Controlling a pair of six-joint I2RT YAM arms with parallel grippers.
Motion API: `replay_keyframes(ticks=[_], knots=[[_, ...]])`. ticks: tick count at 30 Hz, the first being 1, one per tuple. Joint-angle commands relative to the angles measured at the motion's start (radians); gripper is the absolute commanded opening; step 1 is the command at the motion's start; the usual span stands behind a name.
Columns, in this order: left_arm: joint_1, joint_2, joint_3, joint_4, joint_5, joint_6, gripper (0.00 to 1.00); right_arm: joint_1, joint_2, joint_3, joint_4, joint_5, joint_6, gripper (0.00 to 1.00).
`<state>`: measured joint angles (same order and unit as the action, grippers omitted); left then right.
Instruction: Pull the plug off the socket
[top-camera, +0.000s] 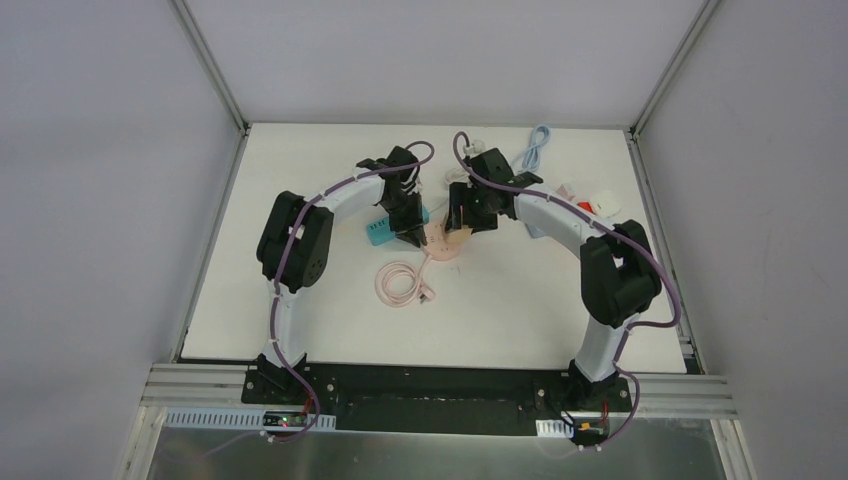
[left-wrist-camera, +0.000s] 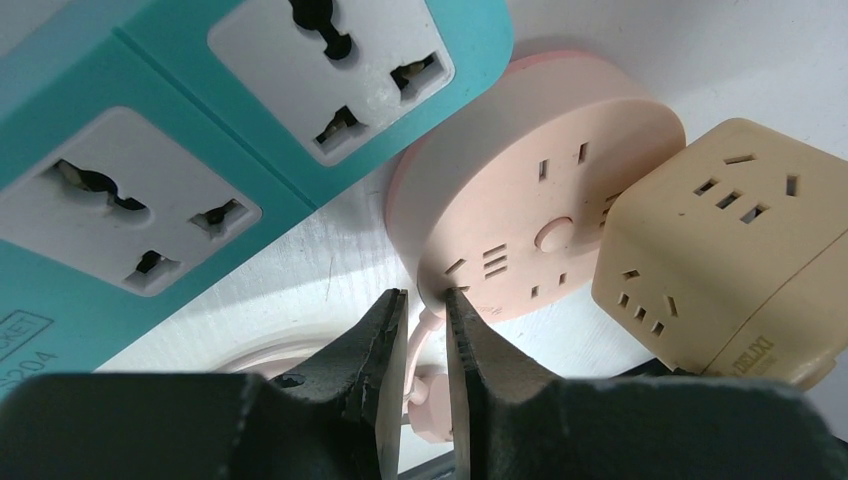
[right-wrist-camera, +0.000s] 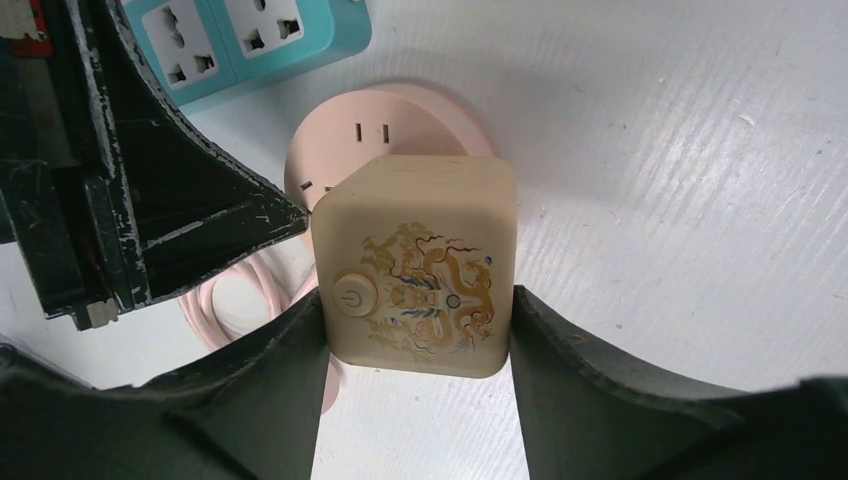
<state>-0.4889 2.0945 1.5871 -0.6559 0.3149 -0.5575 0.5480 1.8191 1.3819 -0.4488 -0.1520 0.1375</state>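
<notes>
A round pink socket (left-wrist-camera: 540, 190) lies on the white table, with a beige cube plug (right-wrist-camera: 415, 265) held just above it. The cube has a dragon print and a power button on top. My right gripper (right-wrist-camera: 417, 297) is shut on the cube's two sides from above. My left gripper (left-wrist-camera: 425, 295) is nearly closed, with only a narrow gap. Its tips rest on the socket's near rim, where the pink cable (left-wrist-camera: 432, 340) leaves it. In the top view both grippers (top-camera: 413, 238) (top-camera: 462, 222) meet over the socket (top-camera: 447, 247).
A teal power strip (left-wrist-camera: 200, 130) lies just left of the socket, with a small gap between them. The socket's pink cable is coiled (top-camera: 400, 283) in front. A light blue cable (top-camera: 537, 150) and small red and white items (top-camera: 590, 200) lie at the back right.
</notes>
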Motion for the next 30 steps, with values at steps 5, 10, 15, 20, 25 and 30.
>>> replay_keyframes(ticks=[5,10,15,20,25,30], knots=[[0.025,0.068,-0.008,-0.054,-0.065,0.027,0.21,-0.091,-0.068,0.032,0.121,-0.23,0.109,0.0],[0.03,0.07,-0.009,-0.052,-0.056,0.024,0.23,-0.138,-0.078,0.024,0.143,-0.295,0.164,0.0],[0.031,0.071,-0.005,-0.047,-0.034,0.019,0.24,-0.075,-0.052,0.085,0.033,-0.105,0.056,0.0],[0.03,0.08,0.009,-0.051,-0.028,0.015,0.26,0.037,0.001,0.117,-0.05,0.098,-0.046,0.0],[0.031,0.087,0.019,-0.059,-0.026,0.012,0.26,0.056,-0.002,0.14,-0.048,0.115,-0.052,0.0],[0.032,0.088,0.027,-0.059,-0.025,0.013,0.27,0.049,0.003,0.164,-0.071,0.121,-0.066,0.0]])
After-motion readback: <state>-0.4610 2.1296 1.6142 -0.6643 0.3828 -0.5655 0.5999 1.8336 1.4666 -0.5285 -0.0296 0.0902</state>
